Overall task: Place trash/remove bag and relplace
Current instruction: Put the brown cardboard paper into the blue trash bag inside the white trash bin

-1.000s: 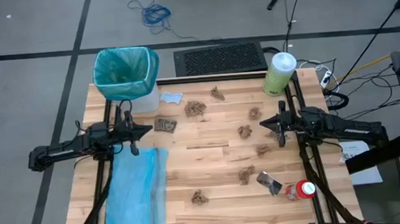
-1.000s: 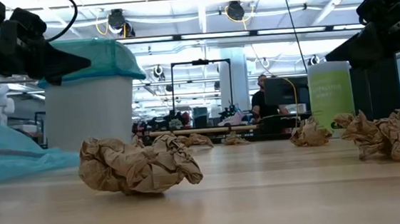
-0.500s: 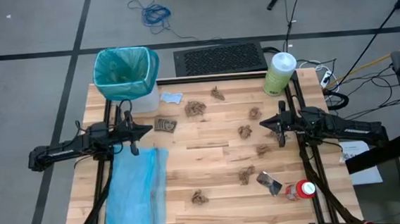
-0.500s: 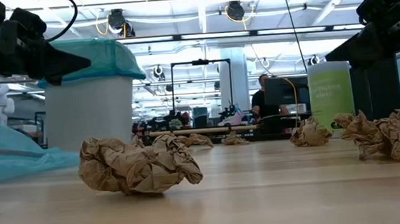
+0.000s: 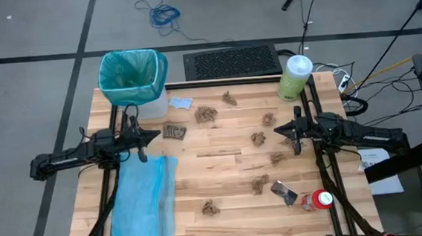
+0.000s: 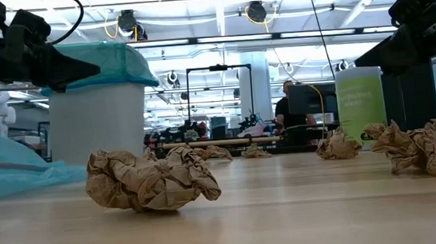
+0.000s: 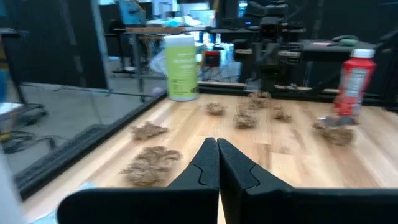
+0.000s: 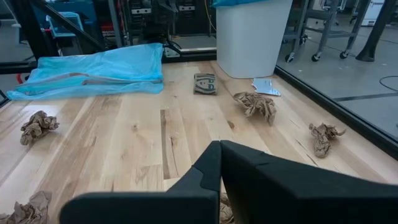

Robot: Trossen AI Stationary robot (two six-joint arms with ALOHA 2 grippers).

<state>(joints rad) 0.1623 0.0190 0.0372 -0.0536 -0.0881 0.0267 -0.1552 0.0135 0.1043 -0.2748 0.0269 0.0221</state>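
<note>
High view: left claw (image 5: 155,134) and right claw (image 5: 277,131) closed, empty, above worktop (image 5: 225,214). Paper wads (image 5: 205,115) scattered centre; teal bag (image 5: 128,72) lining bin, far-left corner; sky-blue bag (image 5: 144,204) flat, left.

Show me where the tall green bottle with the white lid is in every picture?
High view: the green canister stands at the table's far right corner, behind the right arm.
Low view: it stands upright at the right, far across the table.
Left wrist view: far off, at the table's edge.
Right wrist view: not in it.
Shared landmark: the crumpled brown paper wads lie on the table in front of it.
</note>
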